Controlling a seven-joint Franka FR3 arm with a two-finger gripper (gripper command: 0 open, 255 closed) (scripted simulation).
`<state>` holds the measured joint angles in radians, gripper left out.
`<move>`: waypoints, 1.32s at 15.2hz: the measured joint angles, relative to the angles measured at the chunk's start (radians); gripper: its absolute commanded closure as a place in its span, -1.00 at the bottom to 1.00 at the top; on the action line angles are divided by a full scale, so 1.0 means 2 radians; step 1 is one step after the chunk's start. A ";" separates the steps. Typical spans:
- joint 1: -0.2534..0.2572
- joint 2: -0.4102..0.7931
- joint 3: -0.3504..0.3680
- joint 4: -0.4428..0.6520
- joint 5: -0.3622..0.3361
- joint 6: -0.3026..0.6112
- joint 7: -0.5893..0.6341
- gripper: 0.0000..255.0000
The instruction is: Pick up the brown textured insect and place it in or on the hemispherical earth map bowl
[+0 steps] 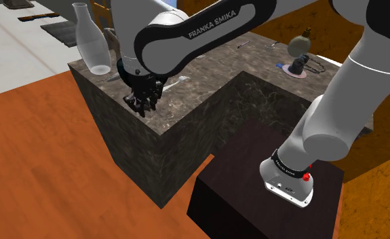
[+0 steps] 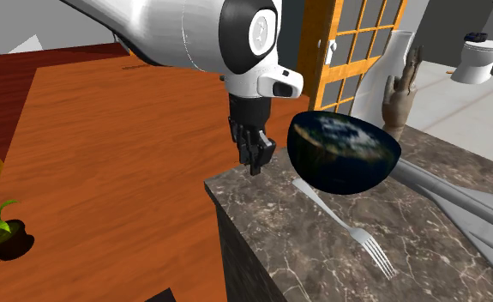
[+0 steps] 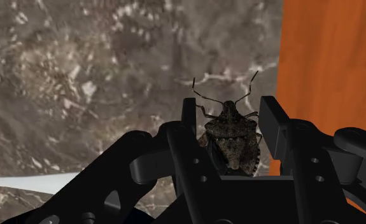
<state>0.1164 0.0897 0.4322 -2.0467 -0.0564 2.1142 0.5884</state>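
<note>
In the wrist view the brown textured insect [image 3: 231, 141] sits between my two black fingers [image 3: 189, 121], head and antennae pointing past the tips. My gripper [image 3: 230, 113] is shut on it, just above the marble counter [image 3: 79, 83] near its edge. From the shoulder view the gripper [image 1: 142, 103] hangs at the near corner of the counter [image 1: 186, 115]. The dark earth map bowl [image 2: 343, 154] stands on the counter [image 2: 321, 257] just to the second exterior view's right of the gripper [image 2: 257, 159].
A fork [image 2: 347, 227] lies in front of the bowl, with a grey model jet plane beside it. A clear glass bottle [image 1: 91, 41] stands at the counter's far corner. A wooden hand [image 2: 399, 94] stands behind the bowl. Orange wooden floor [image 1: 44, 163] surrounds the counter.
</note>
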 measured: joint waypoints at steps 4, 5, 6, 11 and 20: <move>-0.001 -0.009 0.000 0.016 0.005 -0.024 -0.004 1.00; -0.001 -0.011 0.000 0.020 0.006 -0.030 -0.005 1.00; -0.002 -0.014 0.000 0.024 0.007 -0.037 -0.006 1.00; -0.003 -0.024 0.000 0.048 0.013 -0.070 -0.011 1.00; -0.003 -0.039 0.000 0.092 0.020 -0.127 -0.015 1.00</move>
<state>0.1099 0.0118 0.4314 -1.8632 -0.0167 1.8603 0.5579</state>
